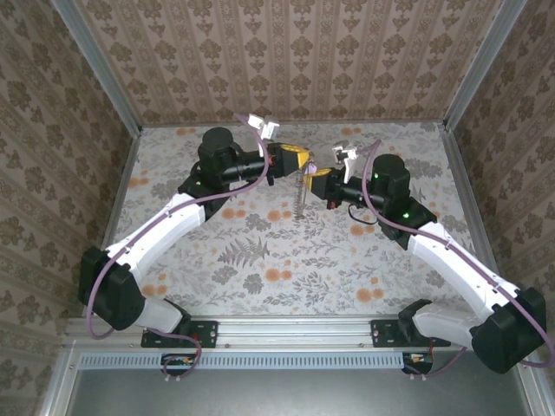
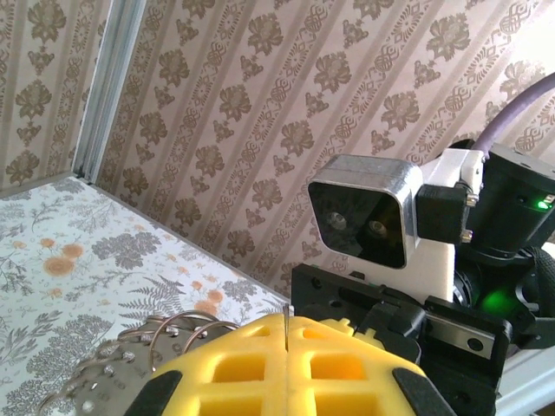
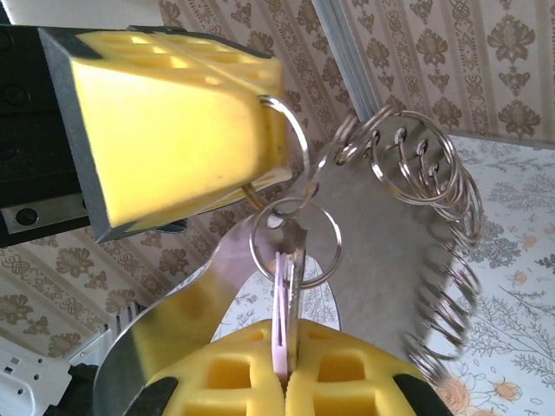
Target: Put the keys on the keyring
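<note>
Plainly, both tools are closed. In the right wrist view, the right gripper [image 3: 282, 386] at the bottom centre has its yellow pads pressed together on the key [image 3: 280, 334]. The key is seen edge-on as a thin pink strip with pale metal above it, and its lower end is buried in the seam. Its upper end reaches the small ring [image 3: 337, 245] in the middle of the frame; whether it is threaded through or only lies across it is hard to tell.

The left gripper [image 1: 290, 160] is the yellow block at the upper left of that view. It is clamped on the keyring [image 3: 438, 165], and one wire loop sticks out of its right edge. The rest of the keyring runs as a string of silvery loops from the upper middle down the right side, blurring towards the lower right.

From above, the two grippers meet near the centre, the right gripper [image 1: 319, 182] just right of and below the left. The keyring [image 1: 299, 198] hangs between them as a thin line over the flowered table [image 1: 260, 260]; the key is too small to pick out there.

In the left wrist view, the pads are cut off at the bottom edge, a metal sliver in their seam. Loops of the keyring [image 2: 178, 334] blur at the lower left, and the right arm's camera [image 2: 364, 221] faces in at centre right.
</note>
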Controlling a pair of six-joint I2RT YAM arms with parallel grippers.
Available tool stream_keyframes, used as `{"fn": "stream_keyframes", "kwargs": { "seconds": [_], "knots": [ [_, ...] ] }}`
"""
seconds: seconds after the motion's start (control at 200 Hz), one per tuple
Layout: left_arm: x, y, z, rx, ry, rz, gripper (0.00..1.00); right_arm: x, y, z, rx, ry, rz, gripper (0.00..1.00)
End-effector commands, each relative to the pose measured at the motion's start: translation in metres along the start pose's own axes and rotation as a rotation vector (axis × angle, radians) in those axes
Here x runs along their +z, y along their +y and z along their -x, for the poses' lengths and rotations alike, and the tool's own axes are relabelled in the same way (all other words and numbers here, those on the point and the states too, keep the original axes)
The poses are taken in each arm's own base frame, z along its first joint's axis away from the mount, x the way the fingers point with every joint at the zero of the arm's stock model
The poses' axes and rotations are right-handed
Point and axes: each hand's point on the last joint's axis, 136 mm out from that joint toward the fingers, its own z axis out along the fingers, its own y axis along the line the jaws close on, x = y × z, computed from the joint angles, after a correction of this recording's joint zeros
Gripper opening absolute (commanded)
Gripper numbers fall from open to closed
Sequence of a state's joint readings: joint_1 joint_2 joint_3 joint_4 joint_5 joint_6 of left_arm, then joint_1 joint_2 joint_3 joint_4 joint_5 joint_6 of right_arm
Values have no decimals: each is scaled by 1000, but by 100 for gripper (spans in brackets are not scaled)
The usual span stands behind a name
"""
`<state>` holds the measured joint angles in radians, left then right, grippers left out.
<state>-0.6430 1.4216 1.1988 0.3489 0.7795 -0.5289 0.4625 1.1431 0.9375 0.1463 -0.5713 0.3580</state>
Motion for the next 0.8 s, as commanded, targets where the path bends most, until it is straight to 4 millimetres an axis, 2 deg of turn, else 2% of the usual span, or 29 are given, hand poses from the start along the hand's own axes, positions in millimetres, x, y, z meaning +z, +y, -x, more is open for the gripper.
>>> {"fn": "stream_keyframes", "kwargs": {
  "seconds": [0.0, 0.305, 0.775, 0.795],
  "knots": [
    [-3, -17, 19, 34, -81, -26, 0, 6, 14, 8, -34, 3, 43, 0],
    [-1, -16, 14, 16, -94, -24, 0, 19, 13, 9, -14, 0, 60, 0],
    [-1, -12, 10, 16, -97, -14, 0, 4, 10, 5, -28, -6, -2, 0],
    [-1, -12, 10, 16, -96, -14, 0, 3, 10, 6, -30, -8, -6, 5]
  ]
}}
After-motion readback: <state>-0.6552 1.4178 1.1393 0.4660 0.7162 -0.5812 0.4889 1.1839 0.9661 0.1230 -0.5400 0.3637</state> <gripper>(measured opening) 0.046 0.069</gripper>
